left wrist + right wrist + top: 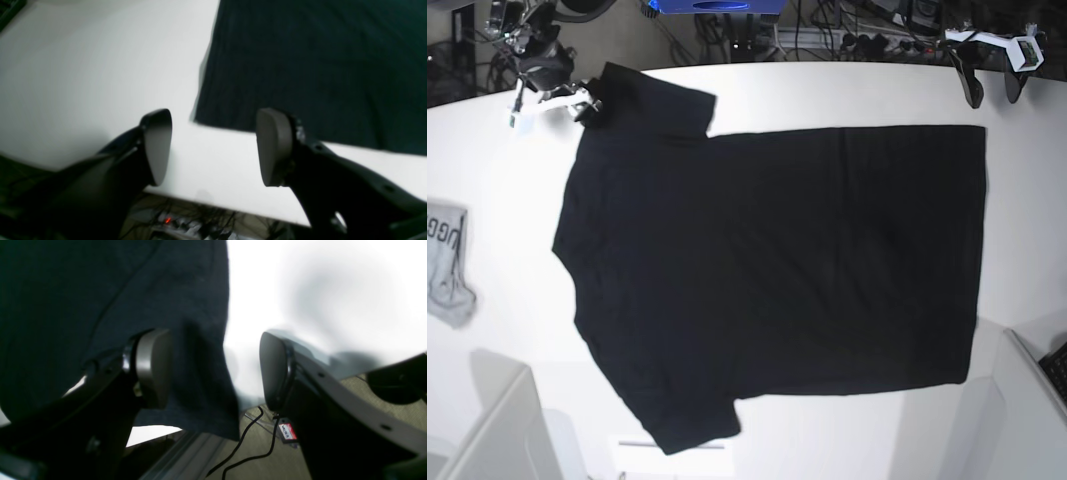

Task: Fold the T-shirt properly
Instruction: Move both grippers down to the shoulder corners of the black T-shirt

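The black T-shirt lies spread flat on the white table, plain side up, collar to the left and hem to the right. My left gripper is open and empty at the far right, just off the hem's far corner; in the left wrist view the gripper hovers over bare table. My right gripper is at the far left by the far sleeve. In the right wrist view the gripper is open, with the sleeve's edge hanging between its wide-apart fingers.
A small grey garment with dark lettering lies at the table's left edge. White bins stand at the near left and near right. Cables and equipment crowd the space behind the far edge.
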Robot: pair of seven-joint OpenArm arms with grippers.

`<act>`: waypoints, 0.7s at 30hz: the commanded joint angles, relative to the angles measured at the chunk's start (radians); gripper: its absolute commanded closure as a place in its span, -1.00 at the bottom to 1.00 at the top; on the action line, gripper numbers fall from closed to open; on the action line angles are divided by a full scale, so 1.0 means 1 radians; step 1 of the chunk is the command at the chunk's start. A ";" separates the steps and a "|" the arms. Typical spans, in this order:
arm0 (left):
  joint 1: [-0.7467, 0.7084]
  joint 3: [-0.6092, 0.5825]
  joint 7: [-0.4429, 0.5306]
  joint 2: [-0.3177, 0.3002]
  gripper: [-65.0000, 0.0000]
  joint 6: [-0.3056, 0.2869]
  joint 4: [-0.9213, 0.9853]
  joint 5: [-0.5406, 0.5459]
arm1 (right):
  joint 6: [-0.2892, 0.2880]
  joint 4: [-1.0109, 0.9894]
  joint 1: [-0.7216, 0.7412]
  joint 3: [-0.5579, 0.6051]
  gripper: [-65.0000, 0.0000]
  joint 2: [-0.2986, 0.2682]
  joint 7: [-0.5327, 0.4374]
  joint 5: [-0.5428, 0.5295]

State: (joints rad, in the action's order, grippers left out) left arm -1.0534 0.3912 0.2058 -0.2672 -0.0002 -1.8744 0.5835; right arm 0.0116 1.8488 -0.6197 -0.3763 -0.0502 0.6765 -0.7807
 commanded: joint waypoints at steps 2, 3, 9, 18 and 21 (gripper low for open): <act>0.003 0.015 0.022 -0.005 -0.22 -0.007 0.011 0.040 | -0.008 -0.005 -0.010 0.043 -0.17 -0.012 -0.005 -0.013; 0.009 0.015 0.022 -0.005 -0.22 -0.021 0.023 0.054 | -0.008 -0.011 -0.010 0.053 -0.17 -0.012 -0.005 -0.013; 0.057 0.025 -0.064 -0.024 -0.23 -0.087 0.081 0.132 | -0.008 -0.039 -0.018 0.118 -0.17 -0.010 -0.011 -0.013; 0.221 0.236 -0.449 -0.016 -0.23 -0.214 0.109 0.287 | -0.008 -0.047 -0.018 0.122 0.44 -0.010 -0.008 -0.012; 0.289 0.289 -0.579 -0.016 -0.22 -0.251 0.149 0.313 | -0.008 -0.071 -0.010 0.118 0.93 -0.012 -0.007 -0.012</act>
State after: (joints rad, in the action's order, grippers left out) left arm -0.7551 0.6659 -0.3969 -0.2695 -0.2409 -1.7145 0.8845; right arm -0.0074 1.7786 -0.6231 -0.2562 -0.0605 0.6426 -0.8085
